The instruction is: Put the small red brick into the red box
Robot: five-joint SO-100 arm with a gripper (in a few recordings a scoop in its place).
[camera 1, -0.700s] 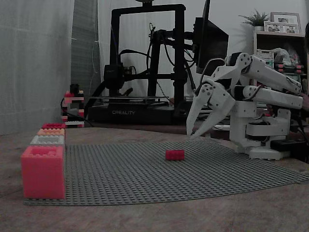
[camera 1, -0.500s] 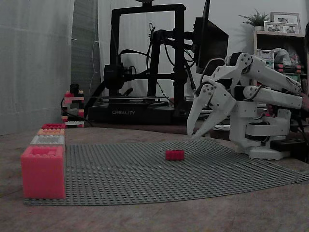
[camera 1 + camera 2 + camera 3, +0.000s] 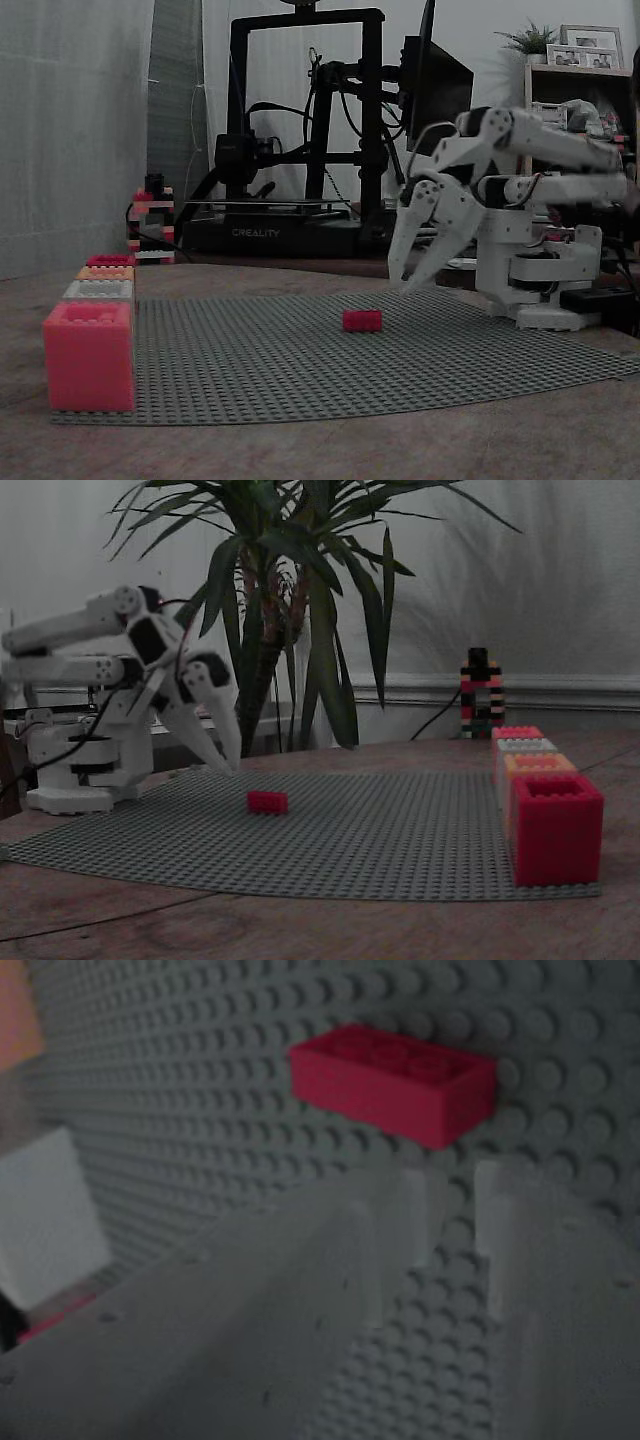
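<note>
The small red brick (image 3: 362, 320) (image 3: 267, 802) (image 3: 395, 1080) lies alone on the grey studded baseplate (image 3: 300, 375) (image 3: 390, 855), near its middle. The red box (image 3: 110, 261) (image 3: 556, 826) stands at one end of a row of boxes along the plate's edge, farthest from the camera in one fixed view and nearest in the other. My white gripper (image 3: 402, 284) (image 3: 231, 768) (image 3: 450, 1220) hangs tips-down above the plate's edge, short of the brick. Its fingers are a little apart with nothing between them.
The row also holds a pinkish-red box (image 3: 88, 356) (image 3: 517, 732), a grey box (image 3: 98, 290) and an orange box (image 3: 105, 272) (image 3: 536, 765). A small brick tower (image 3: 150, 220) (image 3: 480, 695), a 3D printer (image 3: 300, 130) and a potted plant (image 3: 300, 600) stand beyond the plate.
The arm's upper links have lifted to about level and the gripper now points more steeply down. The brick has not moved.
</note>
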